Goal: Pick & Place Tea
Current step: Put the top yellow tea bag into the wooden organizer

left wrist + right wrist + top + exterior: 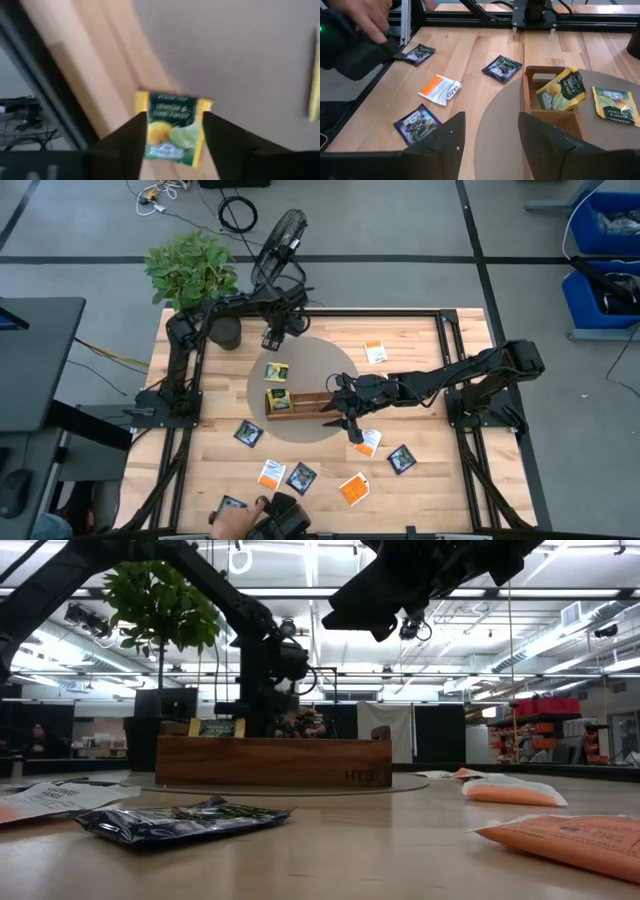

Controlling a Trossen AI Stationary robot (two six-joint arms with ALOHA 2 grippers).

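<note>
While clawed, one sachet [172, 127]

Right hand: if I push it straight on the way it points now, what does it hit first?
Most likely the near end wall of the wooden tray, where a yellow-green tea sachet leans. The right hand is open and empty; the round grey mat lies between them. Depth is uncertain.
</note>
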